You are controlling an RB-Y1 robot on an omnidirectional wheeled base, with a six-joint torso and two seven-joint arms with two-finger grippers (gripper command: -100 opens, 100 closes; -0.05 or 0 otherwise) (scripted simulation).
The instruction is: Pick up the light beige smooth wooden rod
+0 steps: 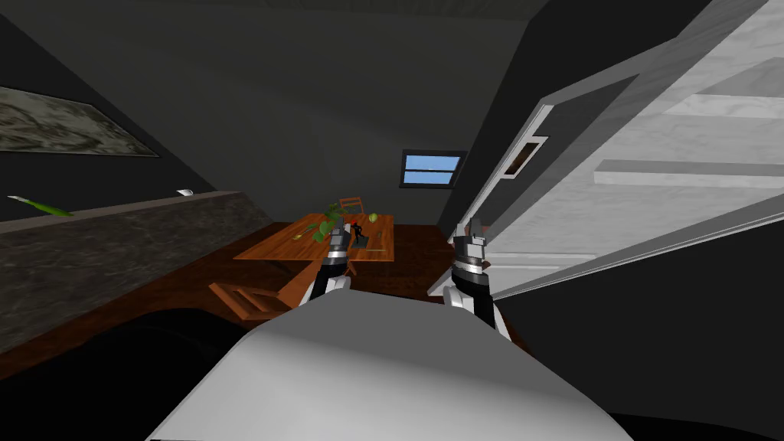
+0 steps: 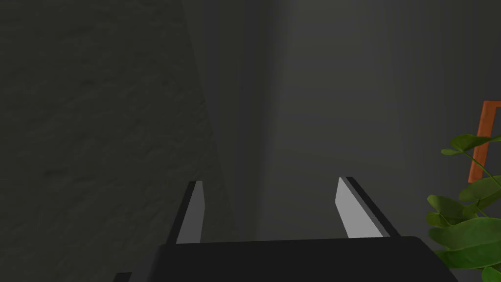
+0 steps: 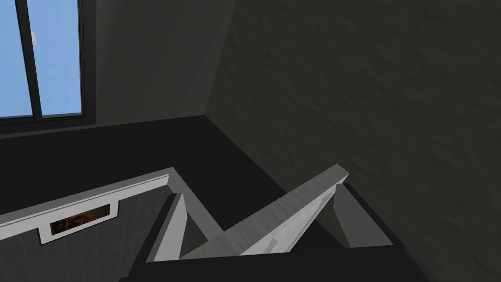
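A dim room is leading to a wooden table (image 1: 268, 246); left gripper (image 1: 338, 233) and right gripper (image 1: 468, 229) are hovering open. Probably searching; driving closer seems next.

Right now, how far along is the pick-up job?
Done: nothing; the left gripper and right gripper are open and empty. In hand: both hang short of the brown wooden table bearing a green leafy plant. Left: spot the rod, which I cannot make out, approach, grasp, lift.

You see a table (image 1: 276, 243) at twelve o'clock, smooth reddish wood; a counter (image 1: 99, 253) at ten, mottled and stone-like, matt; a door (image 1: 689, 138) at two, white with faint streaked grain.
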